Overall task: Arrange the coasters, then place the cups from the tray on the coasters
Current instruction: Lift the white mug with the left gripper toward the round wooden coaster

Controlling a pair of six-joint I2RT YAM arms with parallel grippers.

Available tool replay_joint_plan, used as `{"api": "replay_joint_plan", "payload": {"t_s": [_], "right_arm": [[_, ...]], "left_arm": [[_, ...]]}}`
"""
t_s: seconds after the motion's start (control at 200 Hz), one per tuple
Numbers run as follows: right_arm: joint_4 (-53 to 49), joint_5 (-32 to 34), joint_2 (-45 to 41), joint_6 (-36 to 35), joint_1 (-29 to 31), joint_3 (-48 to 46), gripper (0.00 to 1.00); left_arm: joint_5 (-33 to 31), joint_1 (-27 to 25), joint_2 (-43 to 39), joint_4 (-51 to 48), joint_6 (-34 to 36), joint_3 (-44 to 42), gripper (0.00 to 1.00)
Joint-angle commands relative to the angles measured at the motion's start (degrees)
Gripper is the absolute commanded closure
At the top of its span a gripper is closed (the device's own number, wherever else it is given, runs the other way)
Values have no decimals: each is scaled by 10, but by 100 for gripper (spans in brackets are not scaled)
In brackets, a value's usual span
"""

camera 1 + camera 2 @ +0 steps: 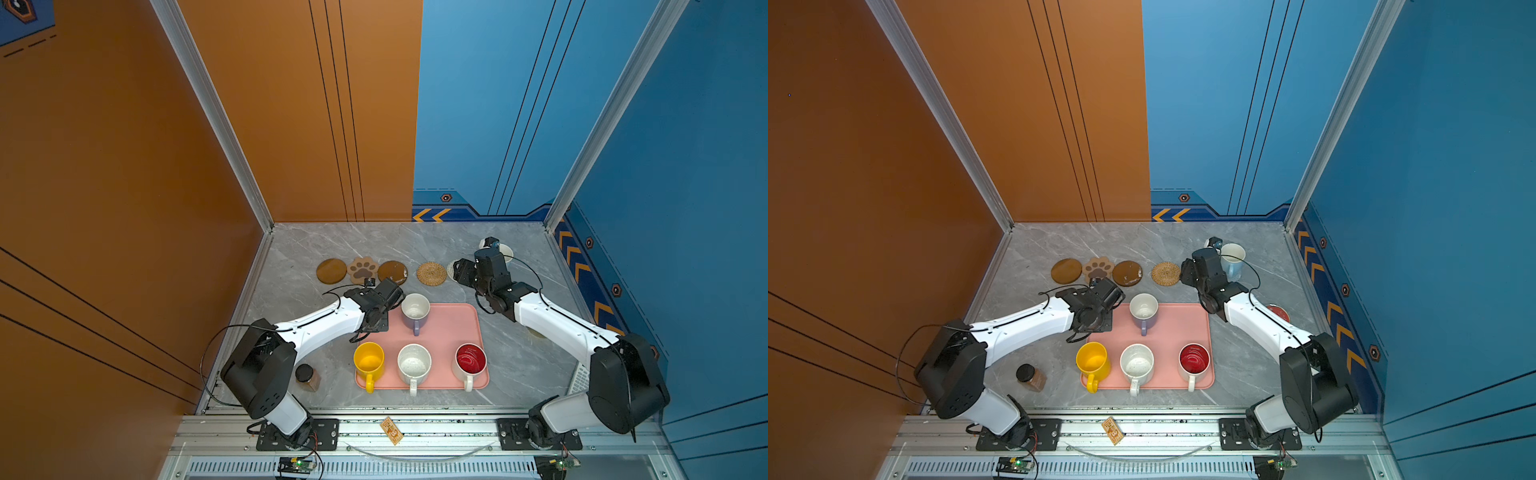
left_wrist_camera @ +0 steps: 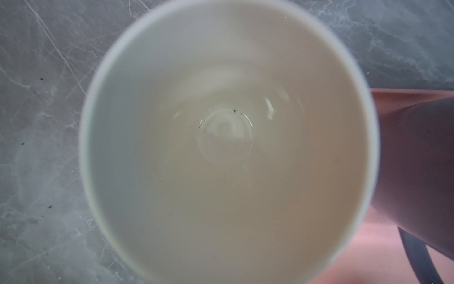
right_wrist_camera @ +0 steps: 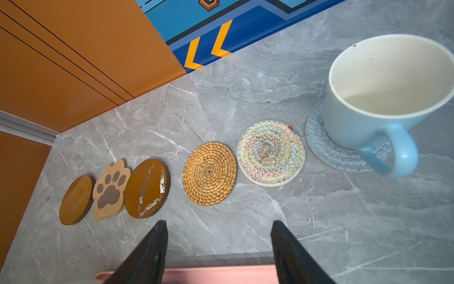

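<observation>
Left gripper closed on the purple mug at the far left corner of the tray; the contact itself is hidden. Right gripper open and empty above the worktop, between the tray and the coaster row. Blue mug stands on the blue-grey coaster toward the worktop's far right corner.

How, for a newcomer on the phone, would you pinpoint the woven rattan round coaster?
On the grey marble table, coasters line up beyond the pink rectangular tray. The woven rattan round coaster is fourth from the left in a top view, between a scuffed brown disc and a cream zigzag-stitched mat. Only it is golden spiral wicker.
</observation>
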Motion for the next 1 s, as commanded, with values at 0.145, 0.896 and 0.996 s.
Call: {"api": "replay_joint_plan", "payload": {"t_s": [0.145,0.896,0.996], "right_arm": [[2,-4,-9,4,-2,-9,35],[6,-8,-4,3,-2,-5,36],[6,-9,-2,3,-2,-4,36]], "left_arm": [[-3,-3,-18,-7,2,-2,100],[10,2,-49,8,16,14,100],[12,13,-49,8,24,21,100]]}}
